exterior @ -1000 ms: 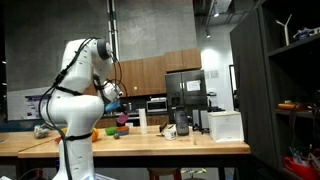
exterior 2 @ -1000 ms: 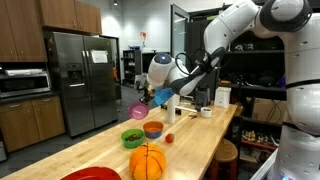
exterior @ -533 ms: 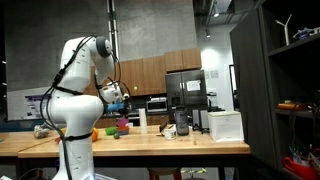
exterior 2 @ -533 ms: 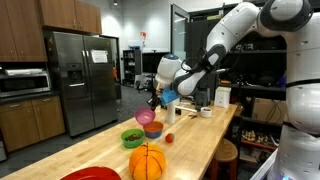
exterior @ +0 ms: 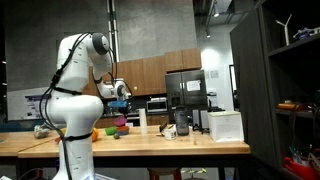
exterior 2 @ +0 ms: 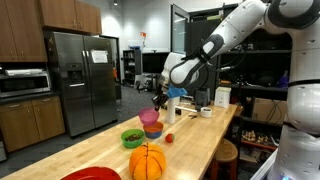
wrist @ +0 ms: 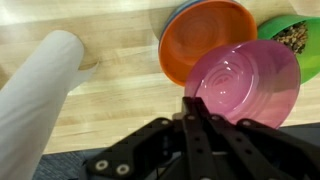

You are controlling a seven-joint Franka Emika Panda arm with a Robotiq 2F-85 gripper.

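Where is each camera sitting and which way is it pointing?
Exterior view: beside the wooden table, facing kitchen cabinets across it; the white arm stands foremost.
Exterior view: at the table's end, looking along it past the pumpkin toward the fridge; the arm reaches in.
Wrist view: looks down on the pink bowl, held by the shut pincer, beside the orange bowl.
Shared: the pink bowl, in wrist and exterior views.

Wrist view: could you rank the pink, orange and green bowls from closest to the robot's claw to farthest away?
1. The pink bowl, lower right: its rim sits right at the tips of the shut gripper.
2. The orange bowl, top centre: just beyond, partly covered by the pink one.
3. The green bowl, top right corner: behind both others.
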